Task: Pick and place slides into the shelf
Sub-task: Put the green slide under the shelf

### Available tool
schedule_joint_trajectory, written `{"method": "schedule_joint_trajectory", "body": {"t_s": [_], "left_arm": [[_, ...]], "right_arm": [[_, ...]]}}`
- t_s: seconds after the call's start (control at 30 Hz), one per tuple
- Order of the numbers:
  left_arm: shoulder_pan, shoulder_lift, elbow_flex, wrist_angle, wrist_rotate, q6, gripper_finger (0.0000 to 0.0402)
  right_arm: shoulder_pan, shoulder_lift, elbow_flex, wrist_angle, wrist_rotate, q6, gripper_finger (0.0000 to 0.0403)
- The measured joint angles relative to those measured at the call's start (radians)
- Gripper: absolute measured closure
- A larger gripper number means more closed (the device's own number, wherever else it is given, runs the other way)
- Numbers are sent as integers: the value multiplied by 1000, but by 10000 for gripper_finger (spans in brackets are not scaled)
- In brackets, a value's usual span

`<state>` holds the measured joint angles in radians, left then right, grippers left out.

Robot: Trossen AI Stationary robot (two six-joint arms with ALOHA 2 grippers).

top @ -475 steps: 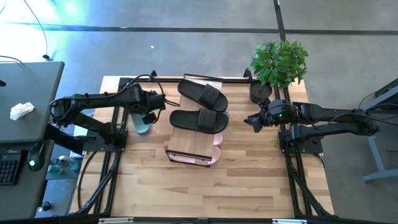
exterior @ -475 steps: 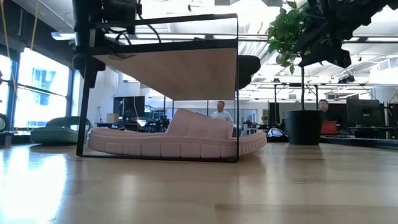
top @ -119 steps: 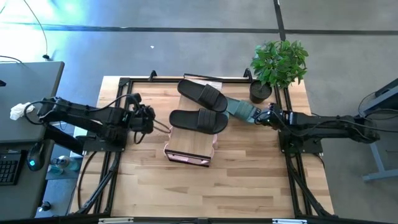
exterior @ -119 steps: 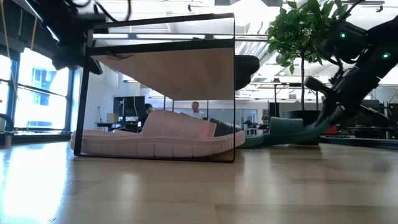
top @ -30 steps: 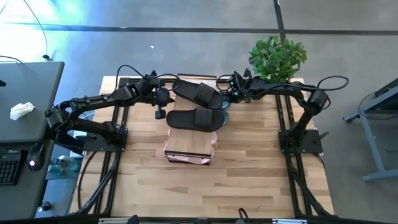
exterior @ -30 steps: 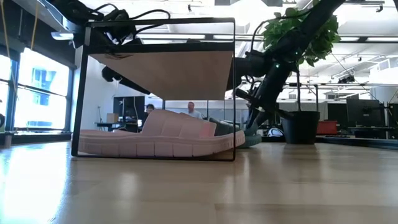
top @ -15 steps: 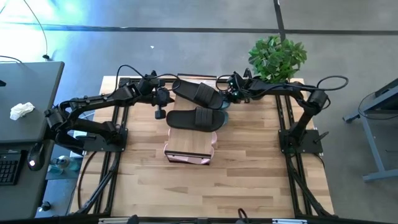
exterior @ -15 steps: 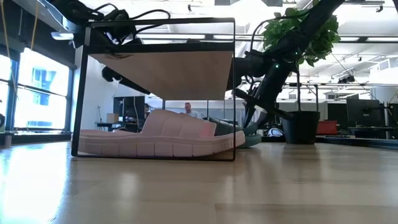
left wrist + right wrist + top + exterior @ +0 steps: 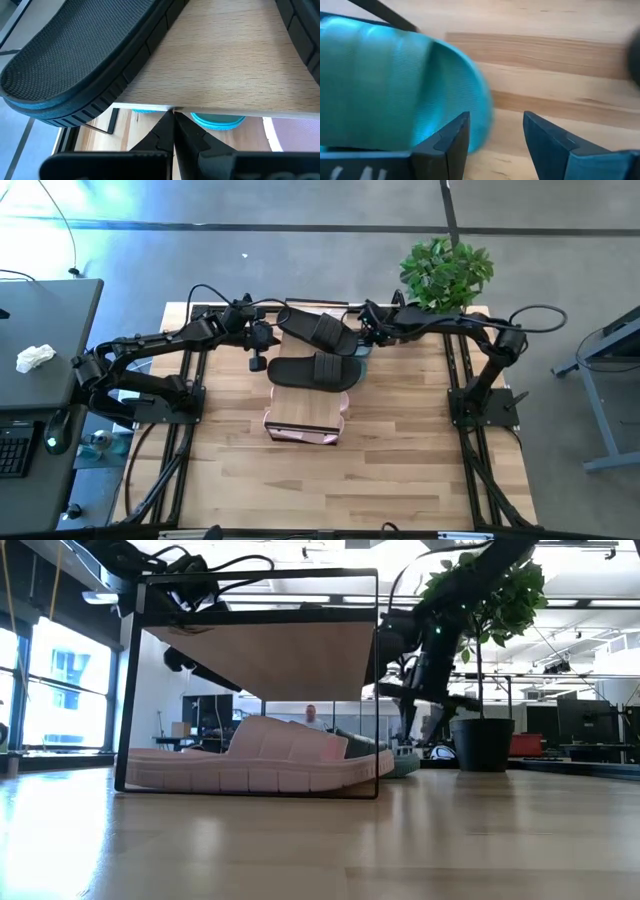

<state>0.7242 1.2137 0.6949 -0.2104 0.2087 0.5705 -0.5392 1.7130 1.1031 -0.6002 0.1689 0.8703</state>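
The shelf (image 9: 305, 405) stands mid-table on its black frame. Two black slides (image 9: 318, 328) (image 9: 315, 370) lie on its plank top, and a pale pink slide (image 9: 260, 765) lies on the table under it. A green slide (image 9: 385, 85) lies flat on the table at the shelf's far right corner (image 9: 402, 766). My right gripper (image 9: 362, 332) hangs open just above that slide's end (image 9: 495, 135), with nothing between its fingers. My left gripper (image 9: 262, 345) is shut at the shelf's left edge. My left gripper's shut fingertips (image 9: 167, 127) meet the edge of the shelf's plank top (image 9: 173, 109), beside the overhanging end of the far black slide (image 9: 75, 65). They come from the table's left, slanting down. Whether they pinch anything there cannot be told.
A potted plant (image 9: 447, 272) stands at the table's far right corner, close behind my right arm. Bare wood stretches across the near half of the table (image 9: 320, 480). A dark desk (image 9: 40, 360) stands beyond the left edge.
My right gripper has opened and let go of the green slide. It has tipped further downward. The slide stays flat on the table by the shelf's far right corner.
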Motion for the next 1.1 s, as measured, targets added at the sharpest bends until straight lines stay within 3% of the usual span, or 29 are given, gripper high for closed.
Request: {"method": "schedule_joint_trajectory", "body": {"t_s": [0.3, 0.5, 0.6, 0.67, 0.87, 1.1], "left_arm": [[0, 0, 0, -1, -3, -2, 401], [0, 0, 0, -2, -3, -2, 401], [0, 0, 0, -2, -3, -2, 401], [0, 0, 0, -2, -3, -2, 401], [0, 0, 0, -1, -3, -2, 401], [2, 0, 0, 0, -3, -2, 401]], "right_arm": [[68, -11, 64, -285, 139, -39, 243], [110, -79, -29, -268, 178, -33, 320], [116, -131, -119, -160, 140, -40, 378], [120, -166, -198, -55, 110, -40, 396], [106, -193, -358, 234, 90, 14, 401], [64, -122, -369, 430, 43, 23, 403]]}}
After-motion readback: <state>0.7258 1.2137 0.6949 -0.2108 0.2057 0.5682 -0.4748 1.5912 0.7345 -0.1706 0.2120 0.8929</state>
